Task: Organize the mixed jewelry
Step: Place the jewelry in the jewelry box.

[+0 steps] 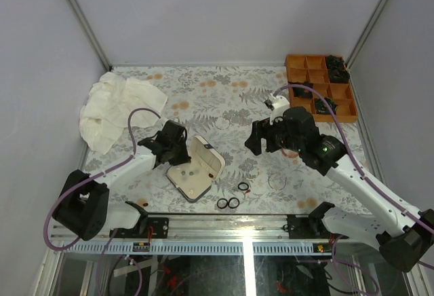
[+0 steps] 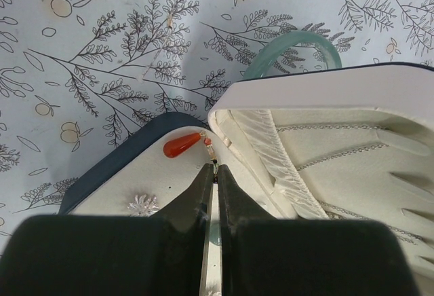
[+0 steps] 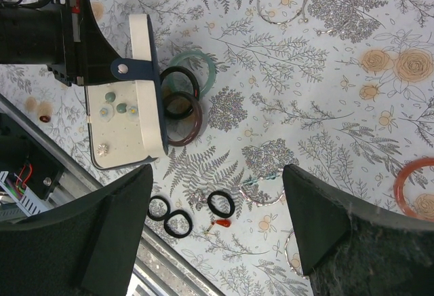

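The mixed jewelry lies on the floral cloth near the front edge. Three black rings [image 3: 159, 208] [image 3: 178, 223] [image 3: 221, 203] sit beside a tiny red drop [image 3: 222, 223], with thin clear hoops [image 3: 261, 191] [image 3: 281, 4] further out. The rings [image 1: 234, 202] also show from above. My right gripper [image 3: 220, 221] [image 1: 261, 136] hovers wide open above them, holding nothing. My left gripper [image 2: 215, 168] [image 1: 173, 143] is over the open case [image 2: 135, 174] [image 1: 196, 167]. It is shut on the wire hook of a red drop earring [image 2: 182, 145] that rests on the cream lining.
Green [image 3: 193, 72], black [image 3: 178, 92] and brown [image 3: 183, 119] bangles lie behind the case lid [image 2: 339, 146]. An orange bangle [image 3: 417, 187] sits at the right. An orange divided tray [image 1: 319, 85] stands back right and a white cloth [image 1: 119, 106] back left. A silver stud [image 2: 142, 204] lies in the case.
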Available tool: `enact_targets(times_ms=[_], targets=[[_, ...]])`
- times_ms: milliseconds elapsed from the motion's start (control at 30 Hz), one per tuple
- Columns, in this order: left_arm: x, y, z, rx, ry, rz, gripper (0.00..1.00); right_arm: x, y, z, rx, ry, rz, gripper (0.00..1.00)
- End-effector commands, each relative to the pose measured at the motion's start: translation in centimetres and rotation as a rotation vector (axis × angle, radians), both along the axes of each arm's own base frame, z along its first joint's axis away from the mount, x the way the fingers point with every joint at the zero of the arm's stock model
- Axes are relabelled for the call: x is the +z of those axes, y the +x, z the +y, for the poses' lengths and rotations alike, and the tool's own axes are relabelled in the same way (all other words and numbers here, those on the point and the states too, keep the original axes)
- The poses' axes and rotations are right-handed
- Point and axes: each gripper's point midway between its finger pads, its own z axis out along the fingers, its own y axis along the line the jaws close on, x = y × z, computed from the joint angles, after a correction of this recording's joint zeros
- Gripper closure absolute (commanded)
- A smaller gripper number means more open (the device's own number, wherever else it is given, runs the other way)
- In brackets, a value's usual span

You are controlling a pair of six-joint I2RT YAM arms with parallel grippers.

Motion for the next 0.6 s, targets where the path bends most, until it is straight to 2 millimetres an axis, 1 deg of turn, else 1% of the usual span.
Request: enact_targets(times_ms=[0, 333, 567], targets=[[0.1, -0.2, 0.9, -0.007, 0.041, 0.0, 1.0, 0.5, 0.6, 0.4, 0.008, 0.017, -0.03, 0.16], [1.4, -0.7, 0.8, -0.015, 0.019, -0.001, 1.0, 0.1, 0.6, 0.7, 0.018, 0.023, -0.02, 0.16], [1.9, -1.0, 0.9, -0.013, 0.016, -0.004, 1.0, -0.2, 0.6, 0.9, 0.025, 0.027, -0.013, 0.16]])
